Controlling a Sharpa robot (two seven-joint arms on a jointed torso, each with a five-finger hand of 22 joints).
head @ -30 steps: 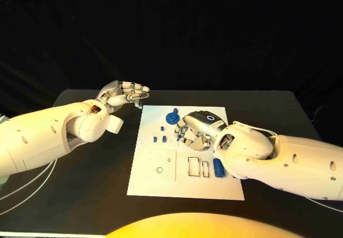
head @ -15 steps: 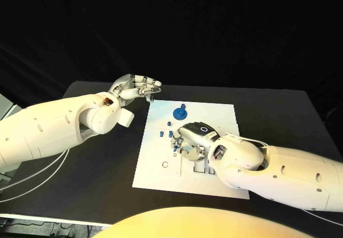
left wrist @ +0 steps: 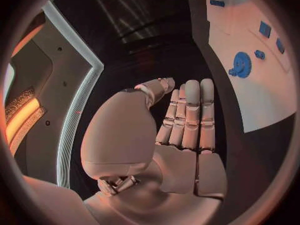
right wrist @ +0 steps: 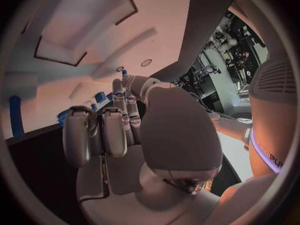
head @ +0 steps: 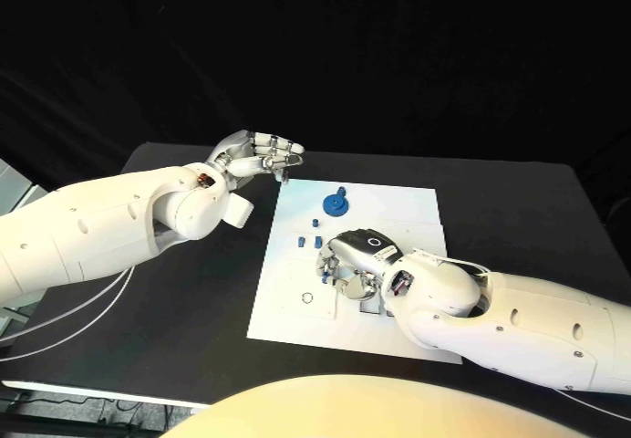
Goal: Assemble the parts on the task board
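Task board point(head: 292, 274) lies lengthwise away from robot.

Two bulky white arms, smooth and rounded, with small dark screw holes dotted along their shells. The left arm point(head: 92, 233) has thin pale cables trailing beneath it – the right arm point(head: 526, 319) carries a thin white cable near its wrist. Each ends in a silver and white hand – the left hand point(head: 259, 152), the right hand point(head: 353, 262) – built of jointed segments, with a dark ring marking on the right one's back.
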